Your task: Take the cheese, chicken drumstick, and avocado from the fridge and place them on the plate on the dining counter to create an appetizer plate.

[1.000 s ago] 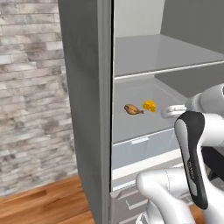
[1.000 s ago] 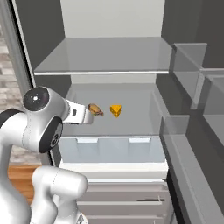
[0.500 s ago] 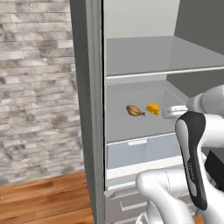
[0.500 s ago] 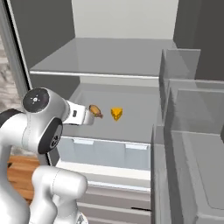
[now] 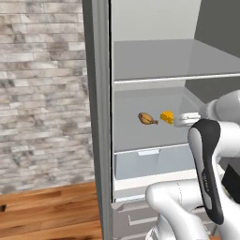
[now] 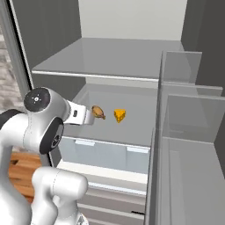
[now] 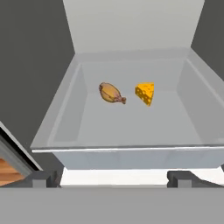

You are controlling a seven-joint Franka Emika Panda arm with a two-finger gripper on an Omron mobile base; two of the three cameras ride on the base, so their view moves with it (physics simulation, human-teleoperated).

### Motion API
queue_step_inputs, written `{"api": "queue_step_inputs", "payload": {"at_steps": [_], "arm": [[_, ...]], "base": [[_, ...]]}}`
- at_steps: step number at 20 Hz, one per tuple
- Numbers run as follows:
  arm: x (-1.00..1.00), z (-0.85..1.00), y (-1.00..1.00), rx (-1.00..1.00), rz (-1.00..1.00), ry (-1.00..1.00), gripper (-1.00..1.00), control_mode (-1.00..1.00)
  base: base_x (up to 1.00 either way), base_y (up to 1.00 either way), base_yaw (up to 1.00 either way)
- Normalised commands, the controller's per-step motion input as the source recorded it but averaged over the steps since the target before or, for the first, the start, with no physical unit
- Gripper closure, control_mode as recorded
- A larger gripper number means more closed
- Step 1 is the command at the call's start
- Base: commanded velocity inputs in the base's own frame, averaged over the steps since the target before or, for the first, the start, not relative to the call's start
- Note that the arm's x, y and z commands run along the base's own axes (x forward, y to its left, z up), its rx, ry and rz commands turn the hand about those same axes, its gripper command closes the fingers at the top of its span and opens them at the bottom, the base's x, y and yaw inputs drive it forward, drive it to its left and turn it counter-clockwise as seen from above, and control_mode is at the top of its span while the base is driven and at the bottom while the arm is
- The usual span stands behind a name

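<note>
My base has swung; fridge [image 6: 132,57] sits squarer. Hand view centres drumstick [image 7: 111,93] beside cheese [image 7: 145,93], fingers [image 7: 43,178] spread.

We see the fridge's grey shelf [image 7: 131,127] carrying the chicken drumstick [image 7: 111,93], with the cheese [image 7: 145,93] just right of it

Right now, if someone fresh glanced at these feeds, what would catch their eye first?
The bright yellow cheese and the brown drumstick, lying side by side but apart on a grey shelf inside the open fridge. In the hand view the drumstick is left of the cheese. Next, the white arm reaching toward that shelf, its open gripper short of both foods.
</note>
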Motion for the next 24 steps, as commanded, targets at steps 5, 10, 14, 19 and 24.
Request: {"api": "queue_step_inputs", "payload": {"at_steps": [5,10,14,19,24], "arm": [[0.11,-0.31,-0.19,0.00,0.00,0.00,-1.00,-1.00],[0.18,-0.31,-0.31,0.00,0.00,0.05,-1.00,-1.00],[0.26,-0.37,-0.14,0.00,-0.01,0.00,-1.00,-1.00],[0.32,-0.34,-0.15,0.00,-0.04,0.00,-1.00,-1.00],[0.41,-0.27,-0.41,0.00,-0.09,0.00,-1.00,-1.00]], "base": [[0.00,0.00,0.00],[0.00,0.00,0.00],[0.00,0.00,0.00],[0.00,0.00,0.00],[0.00,0.00,0.00]]}}
